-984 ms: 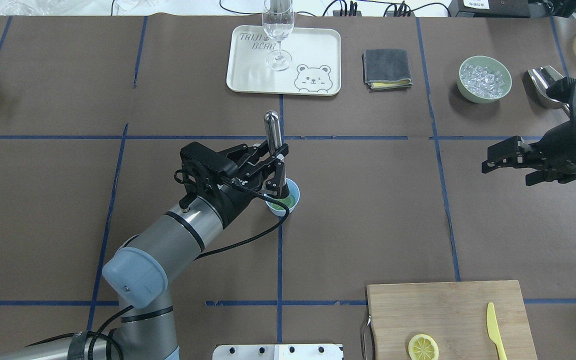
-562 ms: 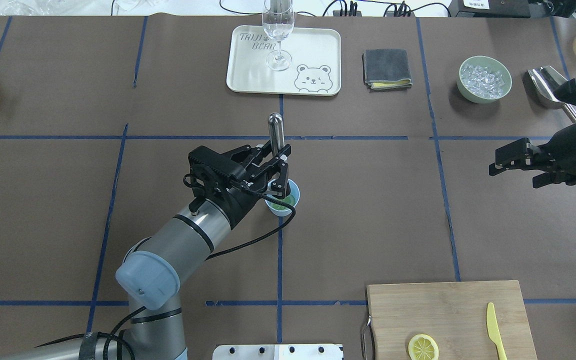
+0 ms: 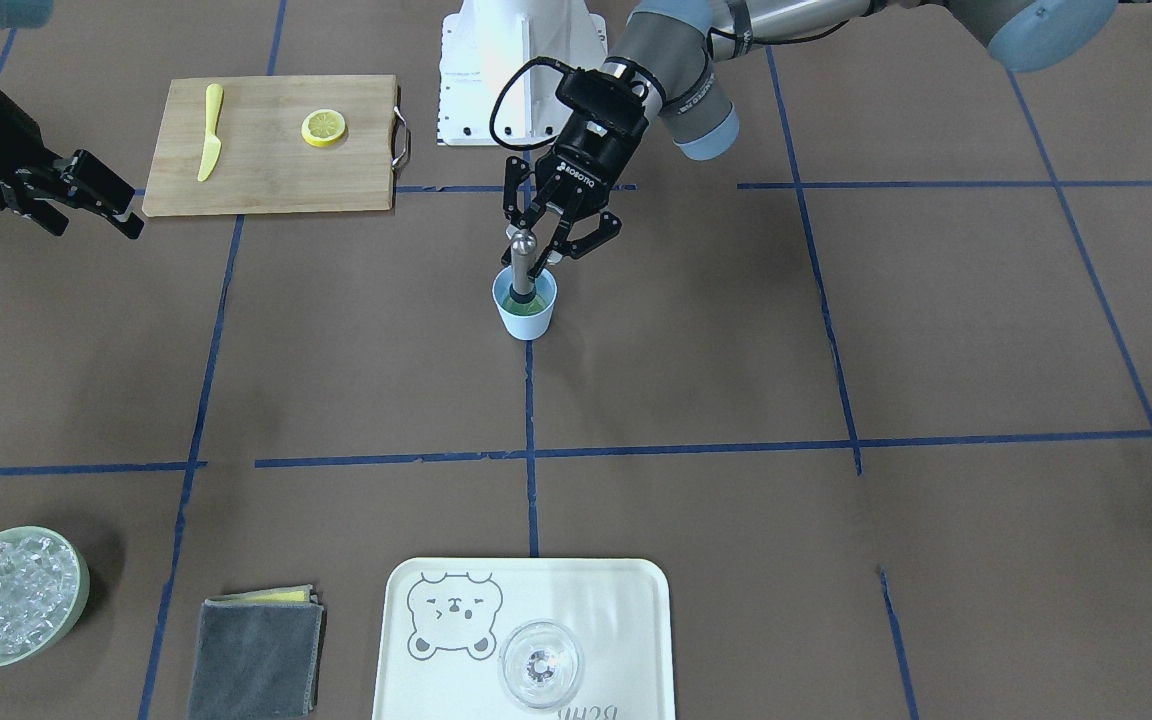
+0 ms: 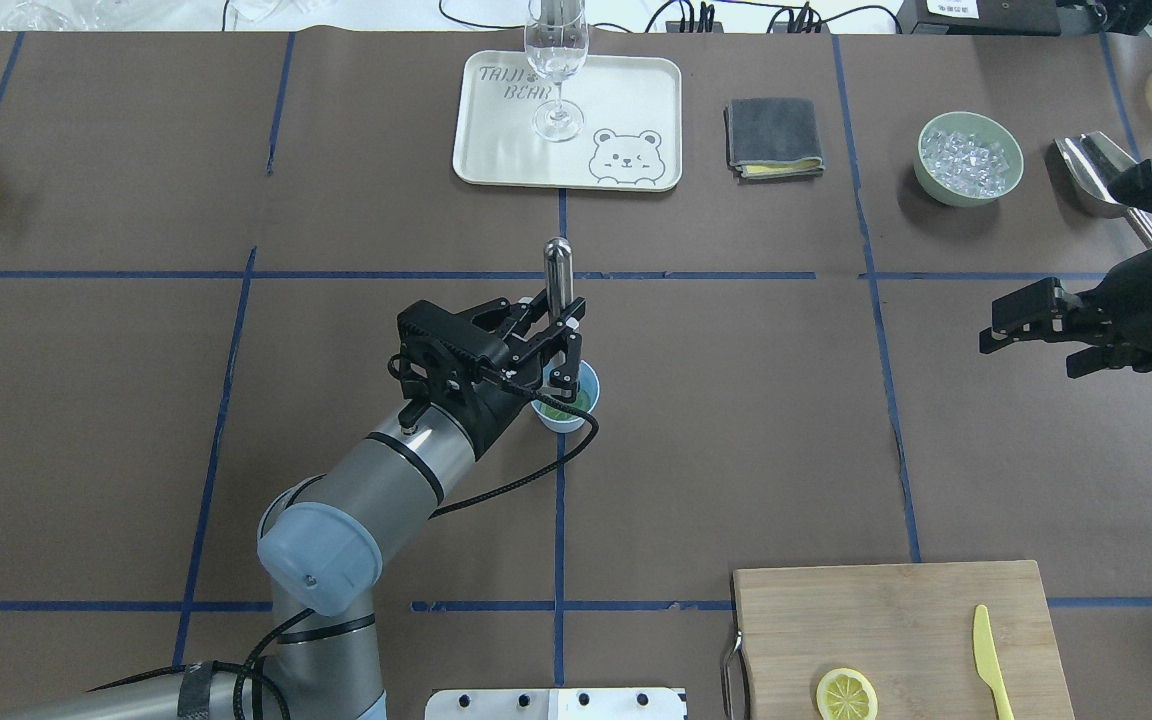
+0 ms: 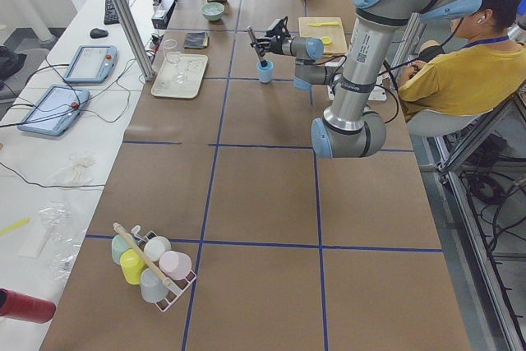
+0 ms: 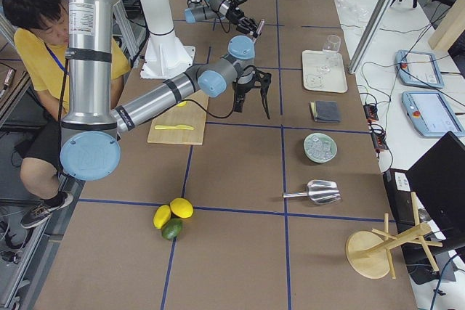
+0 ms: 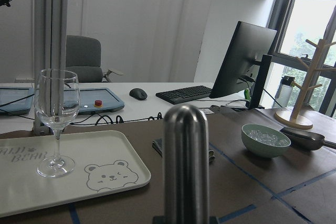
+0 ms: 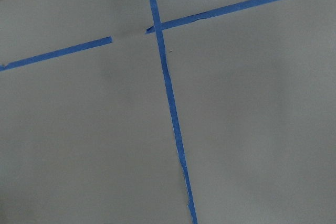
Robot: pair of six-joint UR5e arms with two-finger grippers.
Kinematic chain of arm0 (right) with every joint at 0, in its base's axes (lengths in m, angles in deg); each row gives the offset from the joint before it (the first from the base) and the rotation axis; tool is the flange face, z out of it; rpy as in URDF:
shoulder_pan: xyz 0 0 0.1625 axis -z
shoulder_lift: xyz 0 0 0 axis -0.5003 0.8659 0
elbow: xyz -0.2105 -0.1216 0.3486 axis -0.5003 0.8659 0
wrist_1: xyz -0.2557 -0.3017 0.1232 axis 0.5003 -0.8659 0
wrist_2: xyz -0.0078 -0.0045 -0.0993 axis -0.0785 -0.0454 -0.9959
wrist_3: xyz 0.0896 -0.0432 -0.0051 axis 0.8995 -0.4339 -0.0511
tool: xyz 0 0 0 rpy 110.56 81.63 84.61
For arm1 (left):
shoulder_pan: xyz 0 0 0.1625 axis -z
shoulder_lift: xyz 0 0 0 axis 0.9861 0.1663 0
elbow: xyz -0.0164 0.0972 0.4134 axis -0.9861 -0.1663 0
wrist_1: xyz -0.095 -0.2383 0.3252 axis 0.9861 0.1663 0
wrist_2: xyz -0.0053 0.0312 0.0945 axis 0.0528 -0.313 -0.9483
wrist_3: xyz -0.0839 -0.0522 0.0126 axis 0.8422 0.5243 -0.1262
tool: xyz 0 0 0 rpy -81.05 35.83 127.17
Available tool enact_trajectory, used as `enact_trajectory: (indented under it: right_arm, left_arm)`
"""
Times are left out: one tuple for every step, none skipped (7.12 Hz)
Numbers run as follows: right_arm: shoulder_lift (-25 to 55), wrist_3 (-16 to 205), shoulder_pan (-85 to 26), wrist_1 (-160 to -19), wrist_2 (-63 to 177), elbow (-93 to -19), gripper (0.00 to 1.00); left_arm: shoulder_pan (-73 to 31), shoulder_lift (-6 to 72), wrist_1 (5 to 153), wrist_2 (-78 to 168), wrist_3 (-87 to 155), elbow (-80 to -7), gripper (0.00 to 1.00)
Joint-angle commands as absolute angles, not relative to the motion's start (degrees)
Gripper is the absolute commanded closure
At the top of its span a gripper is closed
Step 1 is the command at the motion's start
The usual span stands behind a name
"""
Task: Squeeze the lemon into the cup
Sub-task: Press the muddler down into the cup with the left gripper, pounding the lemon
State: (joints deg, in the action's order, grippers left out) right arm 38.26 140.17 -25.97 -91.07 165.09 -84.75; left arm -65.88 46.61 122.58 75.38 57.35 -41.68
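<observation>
Nearest the robot, the lemon (image 4: pixel 846 695) lies flat on the cutting board (image 4: pixel 896 620), not yet picked up and well apart from the cup (image 3: pixel 526 315). Mid-table, the left gripper (image 3: pixel 529 255) clamps a steel muddler (image 4: pixel 557 265) that stands in the cup, still being lowered towards the greenish contents. The right gripper (image 4: pixel 1028 352) hangs off to the side, spread and empty.

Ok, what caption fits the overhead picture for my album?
Left gripper holds a metal muddler in the blue cup; a lemon slice waits on the cutting board.
</observation>
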Motion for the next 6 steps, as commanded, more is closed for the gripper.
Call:
enact_trajectory:
  right_arm:
    - [38.32,140.17,-25.97,-91.07,165.38,-84.76,0.00]
    - [38.32,140.17,-25.97,-91.07,165.64,-84.76,0.00]
    - [38.24,140.17,-25.97,-90.98,165.65,-84.76,0.00]
    - [38.24,140.17,-25.97,-91.07,165.65,-84.76,0.00]
    - [38.24,140.17,-25.97,-91.07,165.65,-84.84,0.00]
    - [38.24,140.26,-25.97,-90.98,165.73,-84.93,0.00]
  left_arm:
    - [-66.54,46.81,122.62,75.19,57.33,-39.02,1.00]
    - [-66.80,46.89,122.71,75.19,57.33,-37.88,1.00]
    - [-67.07,47.24,122.62,75.19,57.33,-37.17,1.00]
    - [-67.07,47.25,122.62,75.19,57.41,-37.16,1.00]
    - [-67.07,47.25,122.62,75.19,57.41,-37.16,1.00]
    - [-67.24,47.25,122.62,75.19,57.33,-37.16,1.00]
